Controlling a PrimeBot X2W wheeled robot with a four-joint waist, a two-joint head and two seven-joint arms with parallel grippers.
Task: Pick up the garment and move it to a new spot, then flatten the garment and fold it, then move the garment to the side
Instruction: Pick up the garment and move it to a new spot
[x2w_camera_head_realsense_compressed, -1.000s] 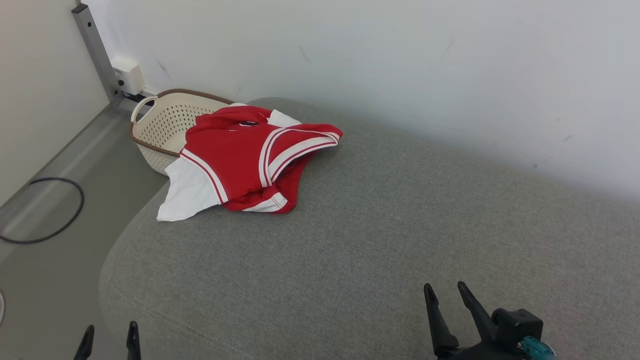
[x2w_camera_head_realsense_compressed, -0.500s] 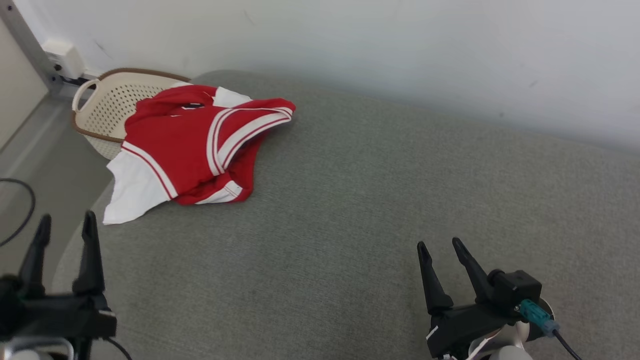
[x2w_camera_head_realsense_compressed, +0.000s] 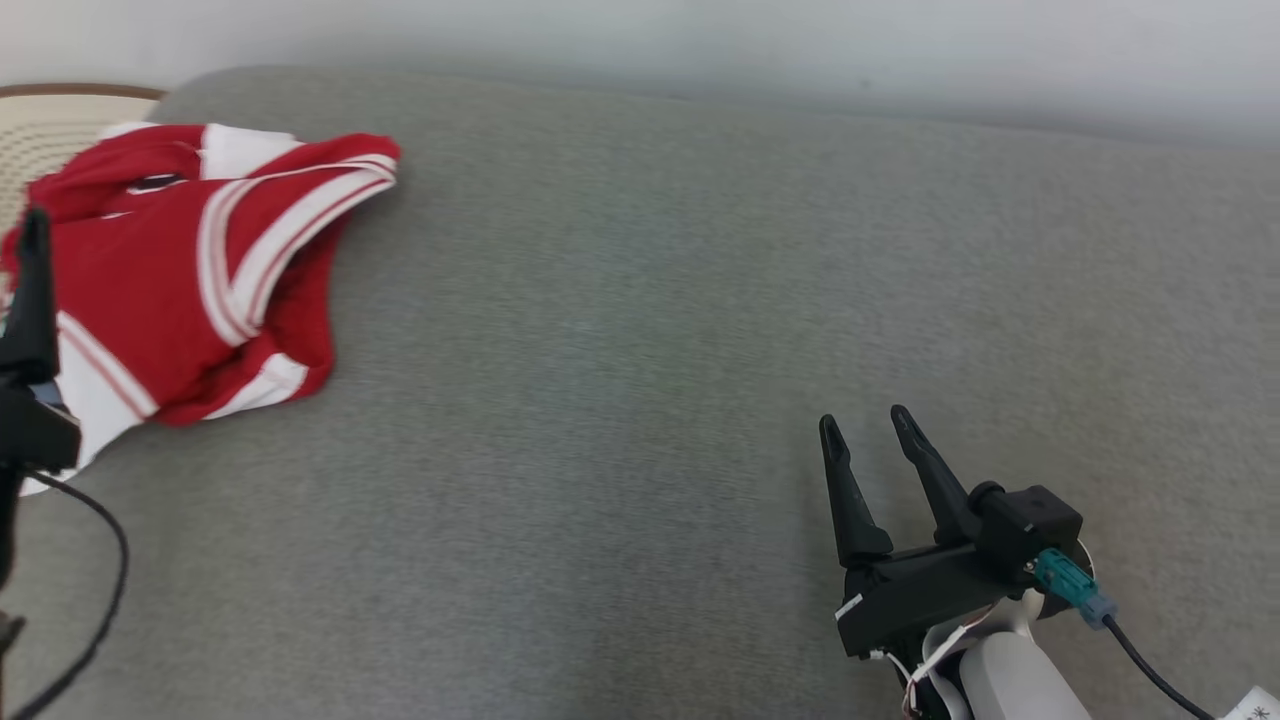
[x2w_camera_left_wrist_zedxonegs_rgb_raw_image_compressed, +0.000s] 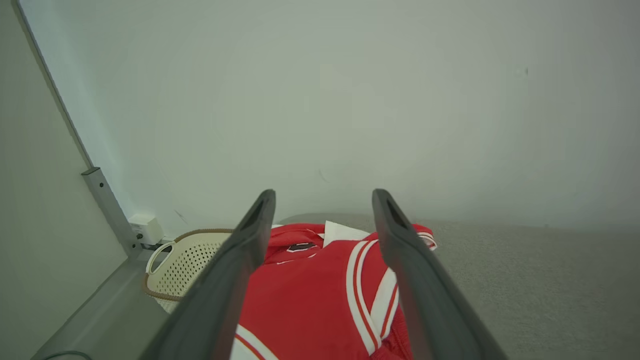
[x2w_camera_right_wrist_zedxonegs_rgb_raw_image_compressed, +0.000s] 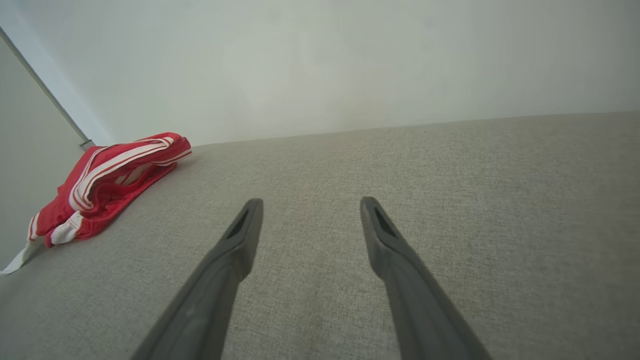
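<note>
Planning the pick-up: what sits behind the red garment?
A cream perforated basket with a brown rim stands behind the garment. The garment hides part of its rim, and its bottom cannot be seen.

Black right tool (x2w_camera_head_realsense_compressed: 864, 417) has tapered fingers (x2w_camera_head_realsense_compressed: 848, 490), a teal connector (x2w_camera_head_realsense_compressed: 1060, 580) and black cable (x2w_camera_head_realsense_compressed: 1150, 668).

Left wrist view: left claw (x2w_camera_left_wrist_zedxonegs_rgb_raw_image_compressed: 324, 196) fingers hide garment (x2w_camera_left_wrist_zedxonegs_rgb_raw_image_compressed: 310, 295) flanks and basket (x2w_camera_left_wrist_zedxonegs_rgb_raw_image_compressed: 185, 260) side. Garment hem cut by bottom edge. Dark patch (x2w_camera_left_wrist_zedxonegs_rgb_raw_image_compressed: 300, 246) too small to read. Head view: basket mostly beyond left edge, claw finger (x2w_camera_head_realsense_compressed: 30, 290) covers garment's left part.
</note>
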